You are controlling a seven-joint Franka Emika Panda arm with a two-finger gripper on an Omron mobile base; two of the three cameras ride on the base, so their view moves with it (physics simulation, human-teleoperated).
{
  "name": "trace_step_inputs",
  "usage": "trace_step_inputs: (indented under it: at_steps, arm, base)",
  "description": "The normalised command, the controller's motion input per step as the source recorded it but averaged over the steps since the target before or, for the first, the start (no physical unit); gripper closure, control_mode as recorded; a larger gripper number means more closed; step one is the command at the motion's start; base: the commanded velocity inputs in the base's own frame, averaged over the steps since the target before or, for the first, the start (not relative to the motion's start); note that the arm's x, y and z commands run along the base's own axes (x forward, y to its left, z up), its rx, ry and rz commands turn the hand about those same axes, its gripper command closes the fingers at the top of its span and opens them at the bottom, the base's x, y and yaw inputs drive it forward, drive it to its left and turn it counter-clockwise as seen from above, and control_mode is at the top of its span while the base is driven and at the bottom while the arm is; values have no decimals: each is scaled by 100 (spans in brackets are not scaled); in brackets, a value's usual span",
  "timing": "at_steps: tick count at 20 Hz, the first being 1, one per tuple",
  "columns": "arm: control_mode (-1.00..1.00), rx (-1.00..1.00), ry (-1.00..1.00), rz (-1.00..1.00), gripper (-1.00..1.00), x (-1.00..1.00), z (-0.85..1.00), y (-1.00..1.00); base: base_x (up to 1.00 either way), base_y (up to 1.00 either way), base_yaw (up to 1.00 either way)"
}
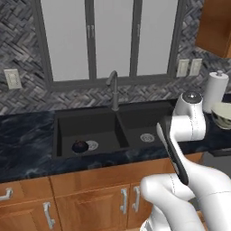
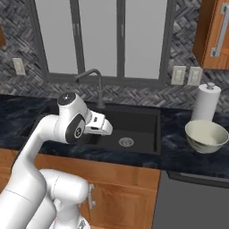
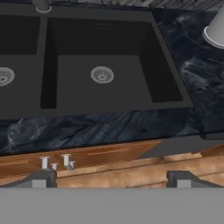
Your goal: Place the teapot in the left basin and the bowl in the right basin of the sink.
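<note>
Teapot [image 1: 80, 146] is placed in left basin [image 1: 85, 131]; bowl [image 2: 206, 136] is left on tabletop [image 2: 188, 156]; pincer [image 3: 111, 180] is released, nothing held.

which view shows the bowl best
The right base view: the bowl sits whole and unblocked on the dark counter right of the sink, in front of the paper towel roll. The left base view catches part of it at the right edge, beside the arm.

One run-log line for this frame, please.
teapot: in left basin | bowl: on counter, right of sink | right basin: no bowl yet | claw: open, holding nothing
</note>
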Motion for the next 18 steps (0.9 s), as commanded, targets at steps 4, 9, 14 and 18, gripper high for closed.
trace_step_inputs:
  at_steps: [4,9,14,18]
  arm:
    - [100,0,0,0,-100,0,0,0]
    - [100,0,0,0,-100,0,0,0]
    - [100,0,0,0,-100,0,0,0]
    - [100,0,0,0,-100,0,0,0]
  base:
    - [-3,-46,0]
    - [-2,-44,2]
    - [0,-41,6]
    - [4,-39,8]
